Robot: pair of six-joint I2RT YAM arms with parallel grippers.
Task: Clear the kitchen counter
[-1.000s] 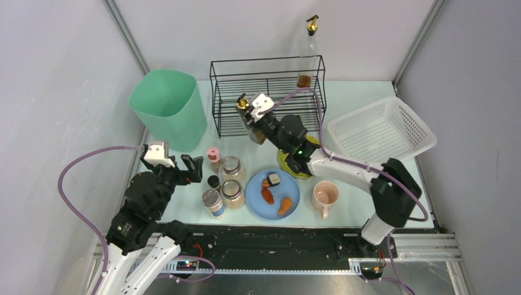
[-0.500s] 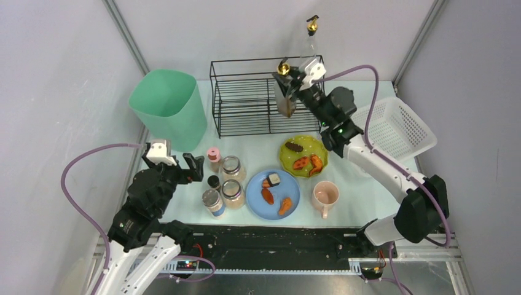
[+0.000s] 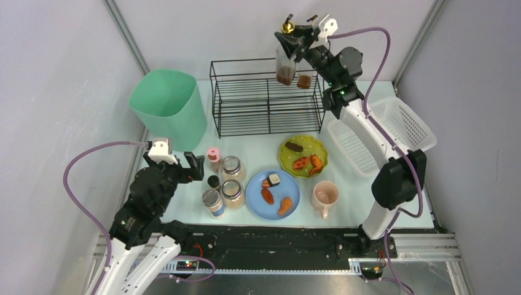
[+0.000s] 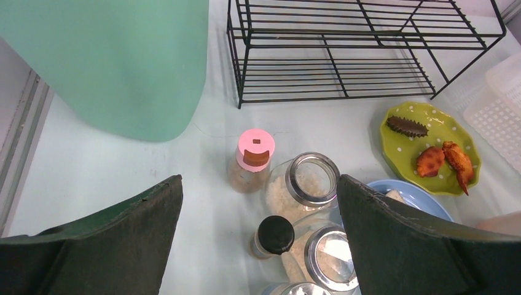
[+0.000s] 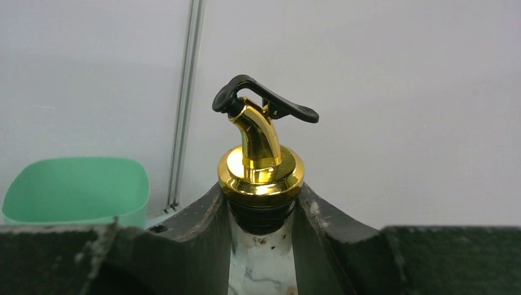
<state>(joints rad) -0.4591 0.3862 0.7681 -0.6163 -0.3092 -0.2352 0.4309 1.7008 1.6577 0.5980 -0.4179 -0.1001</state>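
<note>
A: Here, where is the kitchen counter [image 3: 353, 206] lying, and what is crowding it?

B: It is spreading beneath everything: a green bin [image 3: 169, 107], black wire rack [image 3: 246, 98], white basket [image 3: 402, 126], jars [image 4: 312, 179] and mug [image 3: 325, 195]. The yellow-green plate [image 3: 289, 161] and blue plate [image 3: 255, 201] are carrying food pieces.

A: And the grippers?

B: The right gripper [image 5: 261, 230] is clamping the neck of a gold-spouted bottle [image 3: 284, 61] holding brown liquid. It is now riding above the rack's top beside a second bottle [image 3: 304, 80], higher than a second ago. The left gripper [image 4: 259, 181] is hovering over the jars, fingers spread wide.
</note>
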